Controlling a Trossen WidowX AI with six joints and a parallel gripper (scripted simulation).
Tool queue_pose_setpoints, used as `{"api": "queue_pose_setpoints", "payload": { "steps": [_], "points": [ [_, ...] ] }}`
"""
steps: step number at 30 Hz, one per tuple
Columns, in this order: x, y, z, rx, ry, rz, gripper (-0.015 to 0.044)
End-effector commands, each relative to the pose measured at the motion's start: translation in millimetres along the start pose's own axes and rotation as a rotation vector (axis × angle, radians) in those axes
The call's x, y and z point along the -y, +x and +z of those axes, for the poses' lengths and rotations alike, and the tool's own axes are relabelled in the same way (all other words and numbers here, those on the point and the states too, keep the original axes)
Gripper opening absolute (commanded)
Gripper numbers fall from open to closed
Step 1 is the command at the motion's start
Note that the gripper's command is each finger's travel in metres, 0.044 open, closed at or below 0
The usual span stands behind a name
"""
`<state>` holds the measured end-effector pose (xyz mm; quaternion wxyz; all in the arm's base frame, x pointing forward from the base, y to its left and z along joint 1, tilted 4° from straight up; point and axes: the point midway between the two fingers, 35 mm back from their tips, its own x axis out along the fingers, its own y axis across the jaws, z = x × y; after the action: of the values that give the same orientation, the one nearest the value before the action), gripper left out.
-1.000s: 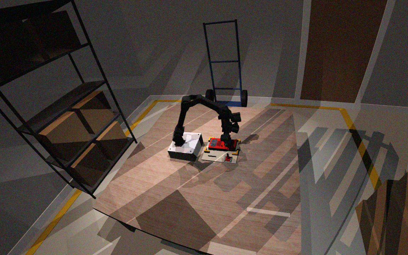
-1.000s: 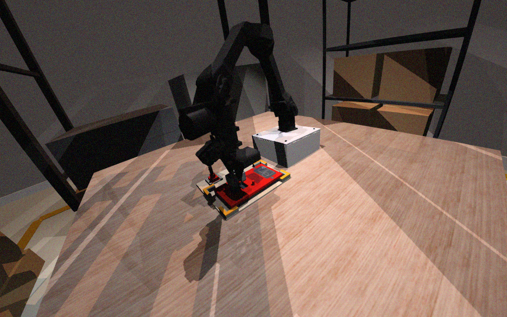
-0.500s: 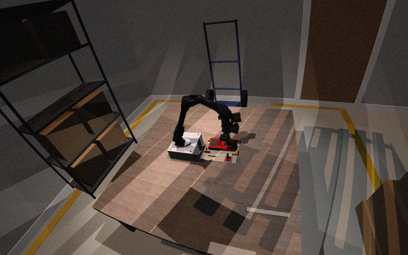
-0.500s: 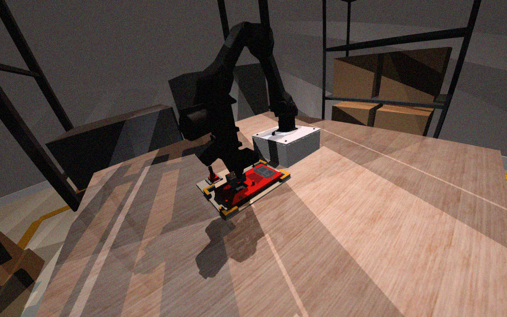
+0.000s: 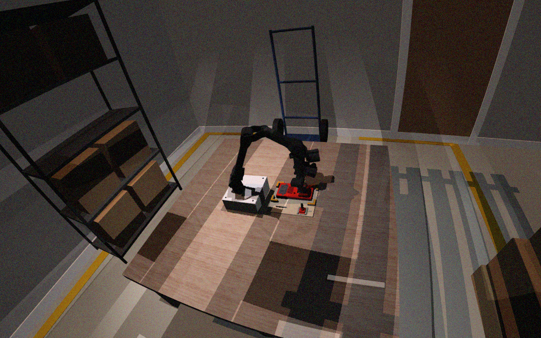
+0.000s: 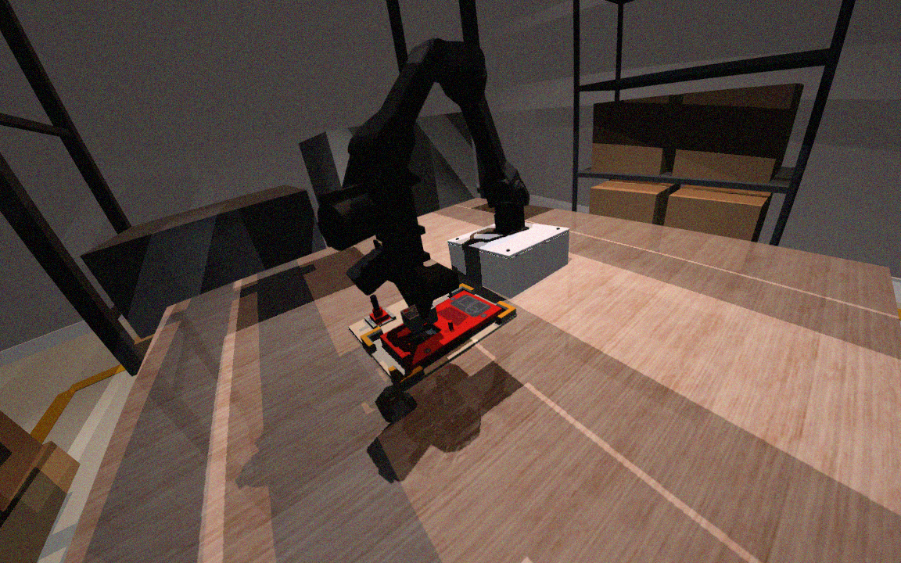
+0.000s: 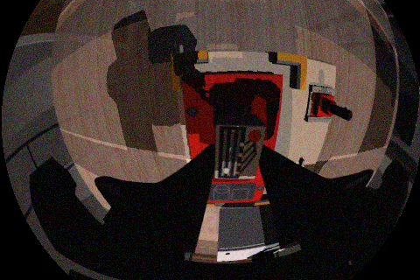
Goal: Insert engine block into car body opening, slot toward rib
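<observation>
My gripper point(image 5: 302, 190) point(image 6: 423, 320) point(image 7: 236, 149) points down over the car body and is shut on the engine block. The engine block point(image 7: 229, 157) is a small grey box with dark grooves on top and a red round mark near one corner. The red car body point(image 5: 285, 189) point(image 6: 450, 338) point(image 7: 199, 137) lies flat between yellow-cornered holders. The block is low over the body's middle. The opening, the rib and the block's lower part are hidden by the block, fingers and dark shadow, so its depth and the slot side cannot be told.
A red piece with an upright black knob point(image 5: 302, 209) point(image 6: 377, 315) point(image 7: 323, 105) stands on the cream plate point(image 5: 285, 210) point(image 7: 306, 140) beside the car body. The white base box point(image 5: 256, 181) point(image 6: 534, 262) stands behind, under the arm. A pale strip point(image 5: 356, 281) lies farther off on the table.
</observation>
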<state>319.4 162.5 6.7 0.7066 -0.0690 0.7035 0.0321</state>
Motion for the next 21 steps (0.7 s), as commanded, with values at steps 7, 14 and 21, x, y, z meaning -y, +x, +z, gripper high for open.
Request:
{"api": "queue_pose_setpoints", "payload": {
  "steps": [7,14,21],
  "points": [
    [-0.8,0.8,0.4,0.0,-0.092,0.003,0.0158],
    [-0.7,0.7,0.4,0.0,-0.21,0.003,0.0158],
    [-0.7,0.7,0.3,0.0,-0.116,0.003,0.0158]
  ]
}}
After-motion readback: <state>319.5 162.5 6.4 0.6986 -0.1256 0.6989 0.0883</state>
